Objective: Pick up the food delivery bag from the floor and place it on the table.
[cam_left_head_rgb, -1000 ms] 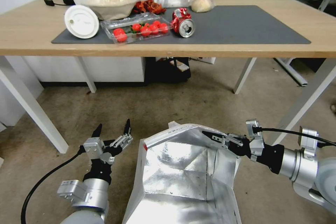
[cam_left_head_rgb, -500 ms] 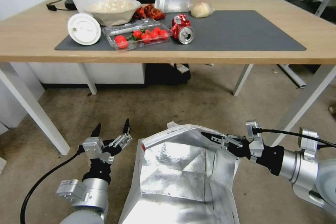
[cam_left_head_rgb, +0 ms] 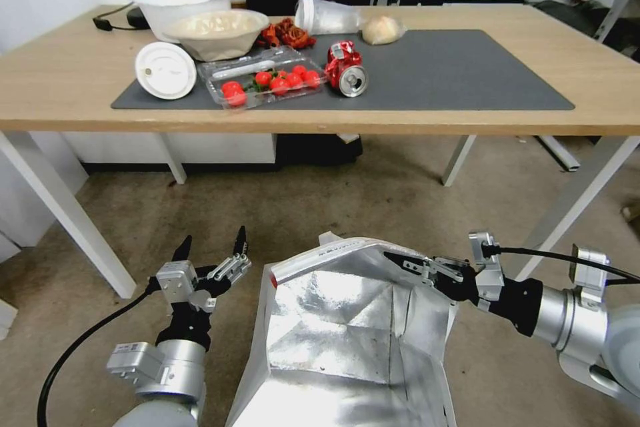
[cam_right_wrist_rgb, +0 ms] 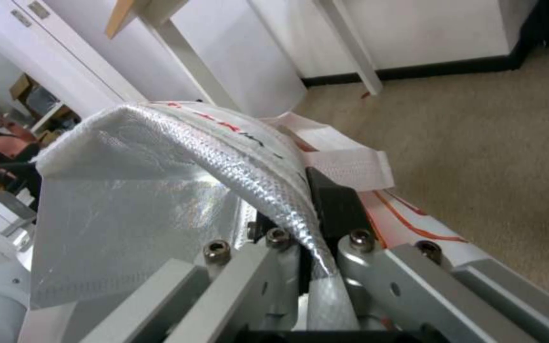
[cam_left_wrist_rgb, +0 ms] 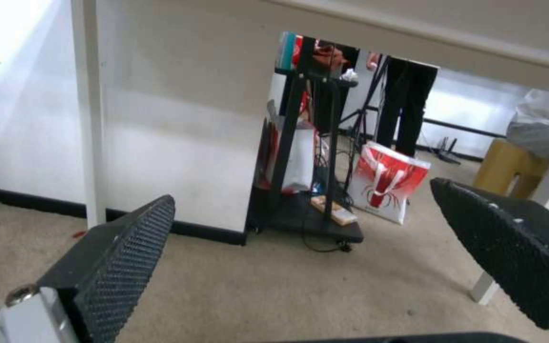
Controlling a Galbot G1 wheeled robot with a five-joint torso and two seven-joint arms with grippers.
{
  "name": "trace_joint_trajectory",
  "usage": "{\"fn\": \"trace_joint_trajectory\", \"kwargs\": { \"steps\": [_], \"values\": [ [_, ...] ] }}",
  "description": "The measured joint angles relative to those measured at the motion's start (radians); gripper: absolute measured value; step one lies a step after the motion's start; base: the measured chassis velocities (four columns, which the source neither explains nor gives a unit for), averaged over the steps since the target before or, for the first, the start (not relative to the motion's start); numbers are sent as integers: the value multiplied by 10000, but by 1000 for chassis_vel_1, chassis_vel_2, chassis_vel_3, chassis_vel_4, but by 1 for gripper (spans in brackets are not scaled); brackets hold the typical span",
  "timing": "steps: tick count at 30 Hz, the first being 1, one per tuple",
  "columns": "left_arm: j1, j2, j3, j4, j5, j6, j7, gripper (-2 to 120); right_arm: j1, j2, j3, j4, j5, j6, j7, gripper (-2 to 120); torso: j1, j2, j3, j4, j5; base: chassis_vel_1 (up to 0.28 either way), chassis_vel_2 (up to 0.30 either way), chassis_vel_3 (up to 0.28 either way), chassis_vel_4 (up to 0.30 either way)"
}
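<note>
My right gripper (cam_left_head_rgb: 400, 259) pinches the rim of the big red-and-white foil-lined food delivery bag (cam_left_head_rgb: 347, 340); my left gripper (cam_left_head_rgb: 212, 247) hovers beside it, fingers spread. Grey-brown carpet floor (cam_left_head_rgb: 347, 193) lies beneath the bag, the long light-wood table (cam_left_head_rgb: 587, 47) beyond it. Its silver mouth gapes open.

The head camera is rising: the tabletop (cam_left_head_rgb: 60, 90) and everything on it are sliding lower in the head view, and more of the room behind is coming into sight. The food delivery bag (cam_left_head_rgb: 347, 333) is barely shifting against the carpet, its rim pinched in the right tool (cam_left_head_rgb: 400, 259).
</note>
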Motion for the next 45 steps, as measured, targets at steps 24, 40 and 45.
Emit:
{"fn": "trace_joint_trajectory", "kwargs": {
  "steps": [24, 40, 45],
  "values": [
    [24, -2, 8, -62, 4, 74, -14, 100, -166, 87, 148, 12, -150, -7, -91, 0, 266, 948, 684, 0, 0, 0, 0, 0, 0],
    [23, -1, 27, -84, 7, 81, -53, 100, -217, 69, 204, 11, -186, -7, -107, 0, 476, 1584, 1109, 0, 1, 0, 0, 0, 0],
    [30, 3, 51, -96, -18, 115, -63, 100, -225, 87, 197, 10, -202, -7, -123, 0, 539, 1787, 1251, -1, 0, 0, 0, 0, 0]
  ]
}}
